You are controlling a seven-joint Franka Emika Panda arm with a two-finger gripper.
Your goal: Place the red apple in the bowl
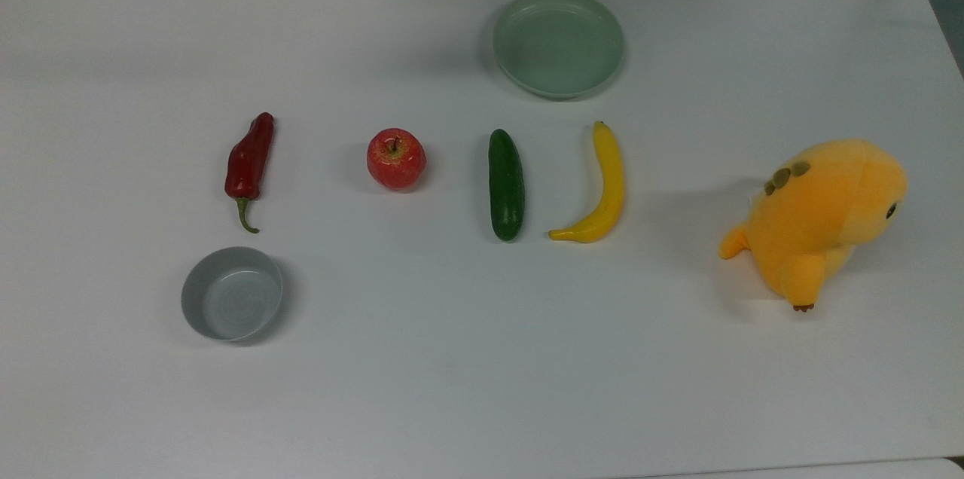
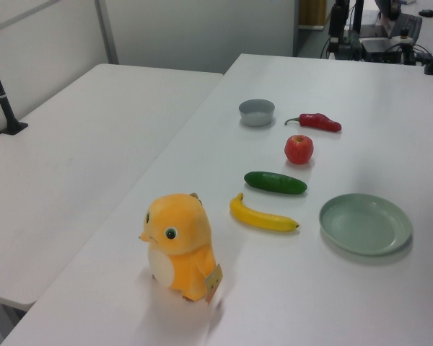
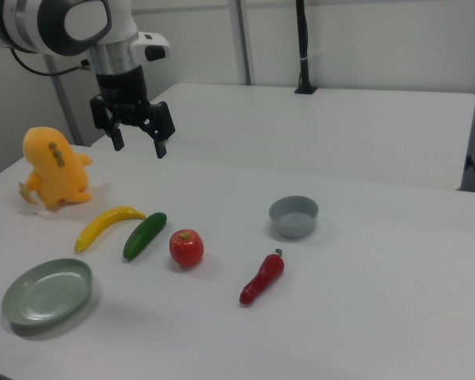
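The red apple (image 1: 396,158) (image 2: 299,149) (image 3: 187,248) rests upright on the white table, stem up, between a red chili and a cucumber. The small grey bowl (image 1: 231,293) (image 2: 257,112) (image 3: 294,216) stands empty, apart from the apple. In the right view my gripper (image 3: 139,141) hangs open in the air at the upper left, well above the table and far from the apple, with nothing between its fingers.
A dark-red chili pepper (image 1: 249,164), a green cucumber (image 1: 506,184) and a yellow banana (image 1: 602,187) lie in a row with the apple. A pale-green dish (image 1: 559,43) sits beyond them. An orange plush toy (image 1: 821,217) stands at the top view's right.
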